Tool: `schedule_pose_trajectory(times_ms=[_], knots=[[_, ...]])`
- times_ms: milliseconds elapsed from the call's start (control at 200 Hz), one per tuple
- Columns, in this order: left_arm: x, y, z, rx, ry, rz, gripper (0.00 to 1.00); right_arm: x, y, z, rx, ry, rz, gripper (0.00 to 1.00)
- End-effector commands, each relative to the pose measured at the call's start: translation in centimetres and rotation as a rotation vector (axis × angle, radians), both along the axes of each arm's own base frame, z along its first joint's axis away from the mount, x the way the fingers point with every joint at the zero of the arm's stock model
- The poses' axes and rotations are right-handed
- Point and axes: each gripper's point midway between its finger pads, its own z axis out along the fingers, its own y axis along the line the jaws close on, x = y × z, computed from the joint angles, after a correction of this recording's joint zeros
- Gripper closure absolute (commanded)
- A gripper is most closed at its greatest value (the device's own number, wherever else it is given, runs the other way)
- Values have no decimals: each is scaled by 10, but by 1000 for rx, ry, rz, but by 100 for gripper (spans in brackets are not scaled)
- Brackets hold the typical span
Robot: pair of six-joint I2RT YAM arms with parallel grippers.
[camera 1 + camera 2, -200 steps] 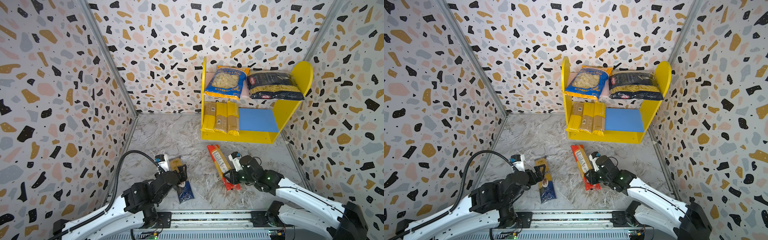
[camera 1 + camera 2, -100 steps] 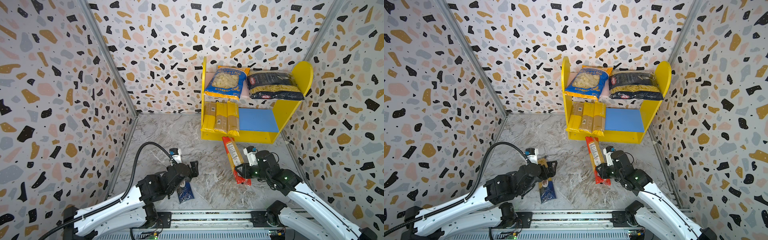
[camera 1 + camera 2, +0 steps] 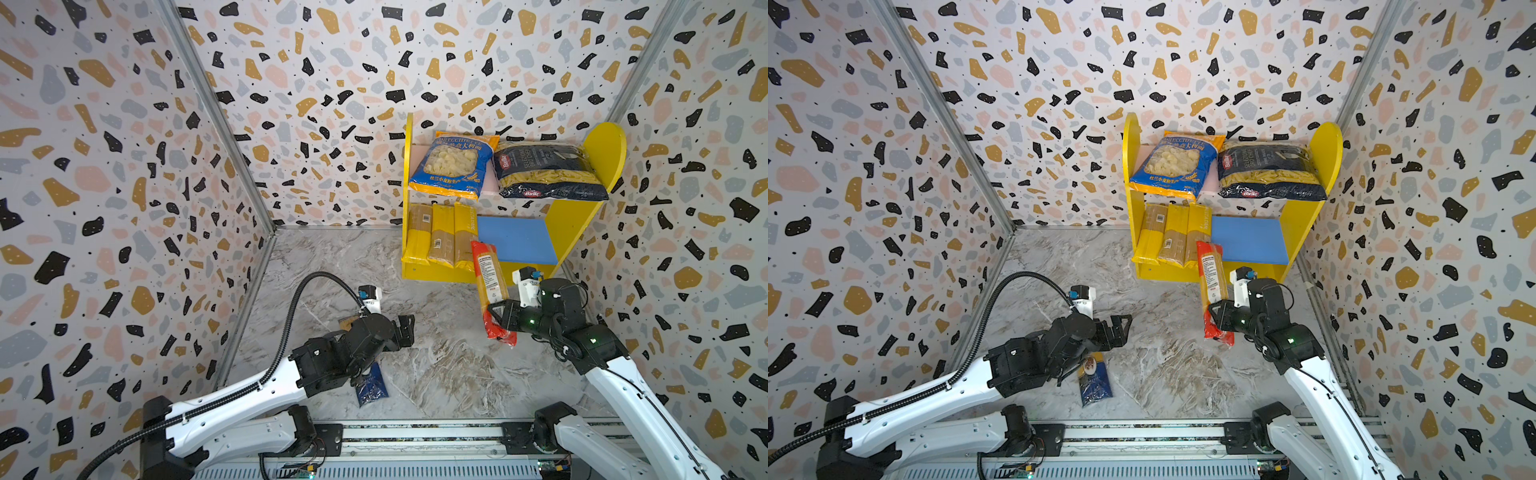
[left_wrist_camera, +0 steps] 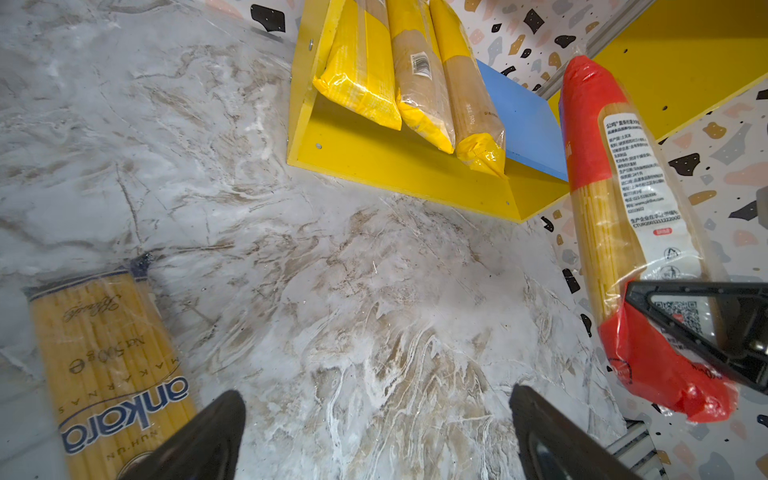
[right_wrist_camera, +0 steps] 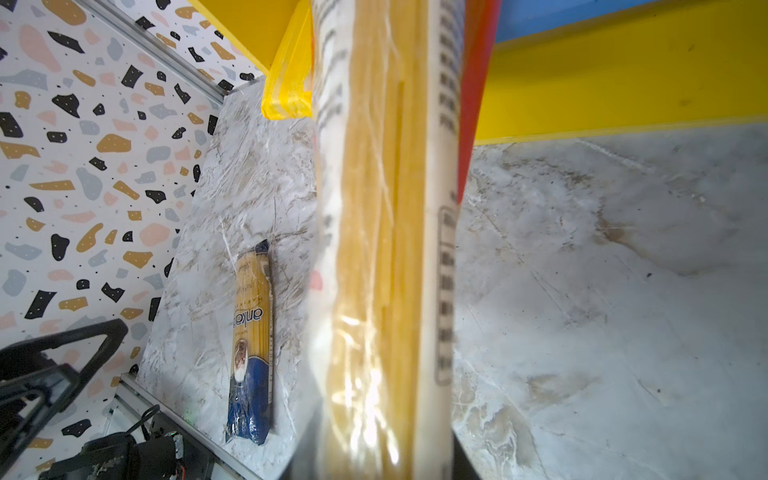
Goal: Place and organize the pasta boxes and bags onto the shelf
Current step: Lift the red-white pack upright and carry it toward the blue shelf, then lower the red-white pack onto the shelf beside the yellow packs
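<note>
Bulk of the left gripper [image 3: 405, 329], jaws spread, hides half the blue-ended pack [image 3: 371, 389]; right gripper [image 3: 498, 318] pinches the red pack [image 3: 489, 277].

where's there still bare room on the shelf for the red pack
The right part of the blue lower board is bare, between the three yellow spaghetti packs and the yellow side panel. The pink upper board is crowded: the orecchiette bag and penne bag fill it.

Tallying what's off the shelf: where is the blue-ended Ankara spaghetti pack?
In both top views the Ankara spaghetti pack lies flat on the marble floor, front and left of centre, partly hidden under the left arm, close to the base rail.
</note>
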Motion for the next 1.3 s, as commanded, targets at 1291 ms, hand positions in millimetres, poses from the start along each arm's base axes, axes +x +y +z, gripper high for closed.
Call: schedule_pose_trajectory(times_ms=[1291], knots=[[32, -139, 63, 37, -87, -346, 0, 203, -67, 64, 70, -186, -117, 82]])
